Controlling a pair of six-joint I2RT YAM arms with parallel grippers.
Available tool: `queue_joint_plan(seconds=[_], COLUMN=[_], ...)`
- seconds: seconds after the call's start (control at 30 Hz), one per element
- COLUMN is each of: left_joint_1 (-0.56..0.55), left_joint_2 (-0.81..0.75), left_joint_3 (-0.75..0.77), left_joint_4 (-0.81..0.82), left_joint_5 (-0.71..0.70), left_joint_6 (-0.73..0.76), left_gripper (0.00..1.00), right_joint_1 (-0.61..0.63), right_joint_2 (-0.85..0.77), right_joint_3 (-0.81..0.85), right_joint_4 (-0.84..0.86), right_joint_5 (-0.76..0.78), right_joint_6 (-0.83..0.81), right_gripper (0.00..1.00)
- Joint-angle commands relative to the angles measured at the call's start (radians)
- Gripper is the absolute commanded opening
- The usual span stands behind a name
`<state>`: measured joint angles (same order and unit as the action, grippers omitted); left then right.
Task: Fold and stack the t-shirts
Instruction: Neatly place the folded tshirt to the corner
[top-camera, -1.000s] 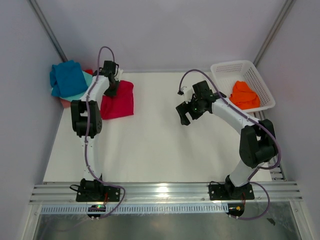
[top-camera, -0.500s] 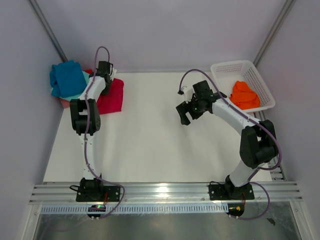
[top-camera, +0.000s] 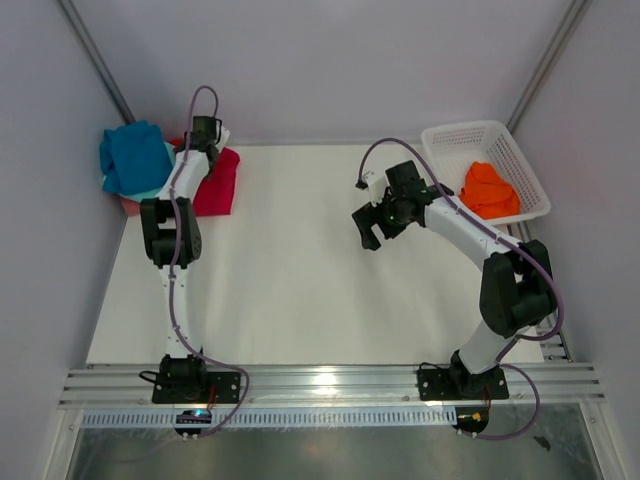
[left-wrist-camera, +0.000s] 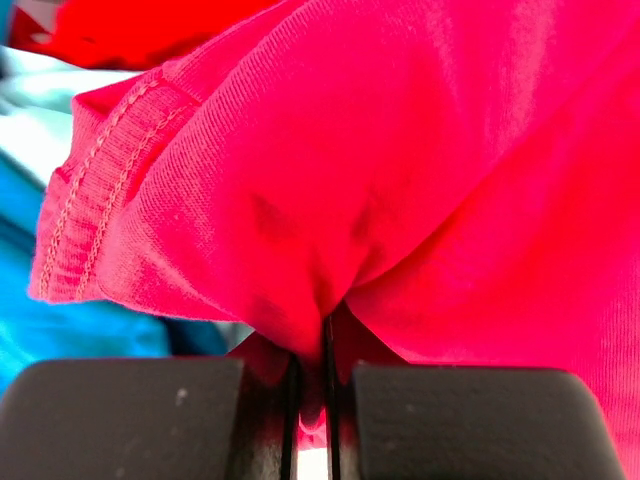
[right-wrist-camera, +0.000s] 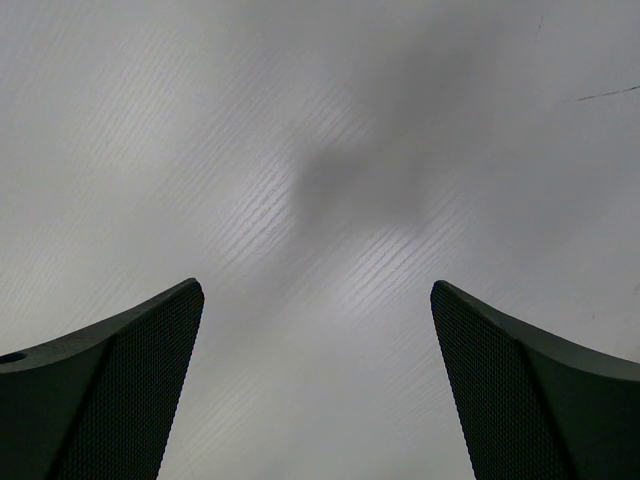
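Observation:
My left gripper (top-camera: 205, 133) is shut on the folded crimson t-shirt (top-camera: 217, 184) at the far left of the table. In the left wrist view the crimson cloth (left-wrist-camera: 400, 180) fills the frame and is pinched between my closed jaws (left-wrist-camera: 312, 400). Beside it lies a stack with a blue t-shirt (top-camera: 133, 155) on top, teal (top-camera: 170, 165) and pink edges beneath. An orange t-shirt (top-camera: 489, 190) lies in the white basket (top-camera: 455, 137). My right gripper (top-camera: 372, 228) is open and empty over the bare table (right-wrist-camera: 330, 200).
The white lattice basket stands at the back right corner. Grey walls enclose the table at the left, back and right. An aluminium rail (top-camera: 320, 380) runs along the near edge.
My left gripper has dragged the crimson t-shirt leftward and back, toward the stack; it now shows narrower beside the blue shirt. The right arm has hardly moved.

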<state>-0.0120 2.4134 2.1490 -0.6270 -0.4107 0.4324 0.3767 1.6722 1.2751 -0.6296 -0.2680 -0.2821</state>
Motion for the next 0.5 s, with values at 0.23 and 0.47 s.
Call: queue_joint_plan(seconds=[0.23, 0.47], left_joint_1=[0.006, 0.007], left_joint_2=[-0.060, -0.086], left_joint_3=[0.123, 0.176], left_joint_4=[0.069, 0.070], left_joint_5=[-0.028, -0.028], left_joint_6=[0.045, 0.066], left_gripper=[0.00, 0.00], right_joint_1=[0.002, 0.002], right_joint_2=[-0.029, -0.025], right_joint_3=[0.003, 0.004], right_joint_4=[0.007, 0.007], right_joint_5=[0.010, 0.009], right_joint_6=[-0.005, -0.006], right_gripper=[0.99, 0.99])
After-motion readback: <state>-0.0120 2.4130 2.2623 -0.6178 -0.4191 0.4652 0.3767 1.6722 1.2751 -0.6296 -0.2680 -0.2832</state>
